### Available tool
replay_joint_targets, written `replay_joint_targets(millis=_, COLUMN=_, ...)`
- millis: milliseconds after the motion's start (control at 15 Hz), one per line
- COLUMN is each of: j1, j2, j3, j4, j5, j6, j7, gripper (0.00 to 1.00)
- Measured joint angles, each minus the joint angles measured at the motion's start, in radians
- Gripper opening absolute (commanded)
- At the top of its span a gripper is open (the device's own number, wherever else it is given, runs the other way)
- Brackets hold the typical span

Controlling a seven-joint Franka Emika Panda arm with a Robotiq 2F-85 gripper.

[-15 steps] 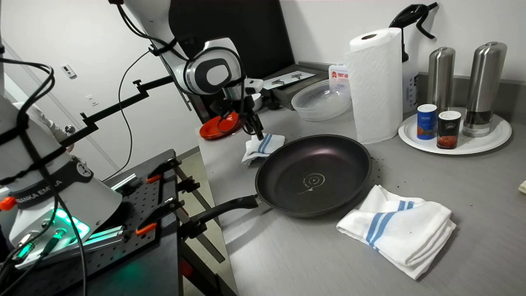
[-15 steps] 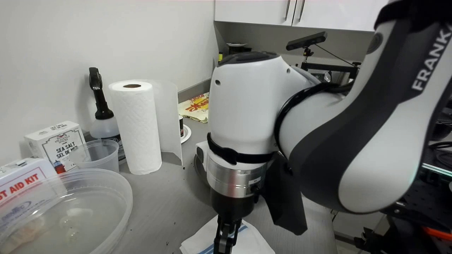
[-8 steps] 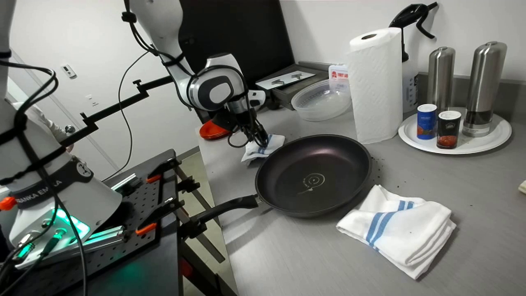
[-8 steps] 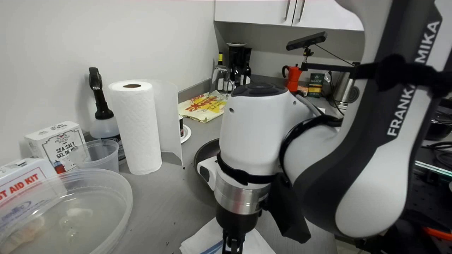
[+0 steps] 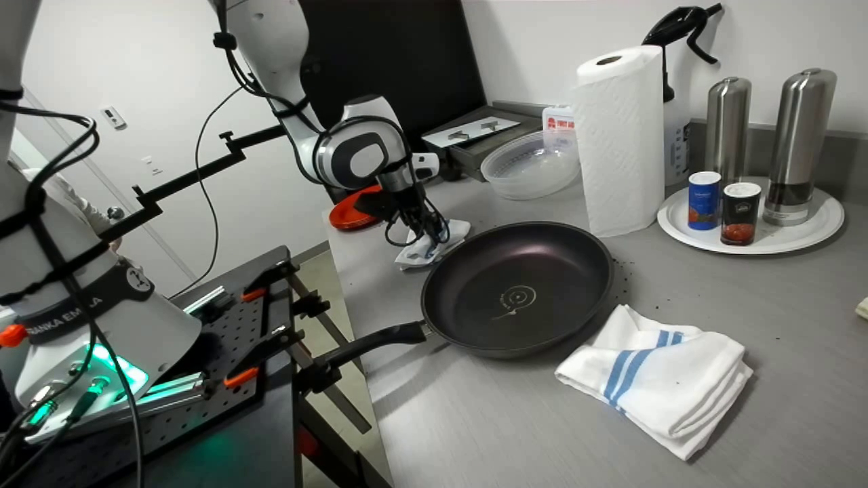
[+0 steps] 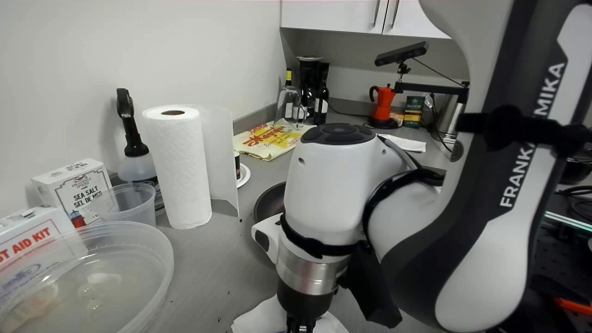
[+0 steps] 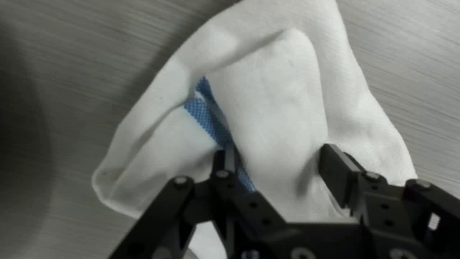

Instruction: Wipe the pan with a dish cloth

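The dark pan [image 5: 515, 288] sits on the grey counter in an exterior view, its black handle over the counter edge. Its rim also shows behind the arm [image 6: 269, 203]. A white dish cloth [image 5: 411, 258] with blue stripes lies beside the pan's far side; it fills the wrist view [image 7: 276, 90]. My gripper [image 7: 278, 153] is down at this cloth with its fingers apart. A raised fold of cloth stands between them, close to both fingers. The gripper also shows in both exterior views [image 5: 434, 237] [image 6: 303, 326]. A second folded striped cloth [image 5: 668, 390] lies at the pan's near right.
A paper towel roll [image 5: 620, 149] stands behind the pan. A white plate [image 5: 824, 210] holds two steel mills and two small shakers. A clear round container [image 5: 529, 173] and an orange-red plate [image 5: 349, 213] are farther back. The counter edge [image 5: 376, 420] runs beside the handle.
The arm has come down, and my gripper has moved from above the far cloth onto it. That cloth is now rumpled and shifted slightly. The pan and second cloth have not moved.
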Motion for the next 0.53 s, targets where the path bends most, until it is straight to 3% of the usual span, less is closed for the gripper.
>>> replay_joint_targets(millis=267, j1=0.017, j2=-0.003, j3=-0.010, j4=0.007, j5=0.000, j6=0.003, j7=0.000, gripper=0.02)
replay_joint_targets(millis=533, j1=0.024, j2=-0.004, j3=-0.013, j4=0.008, j5=0.000, j6=0.006, j7=0.000, gripper=0.04)
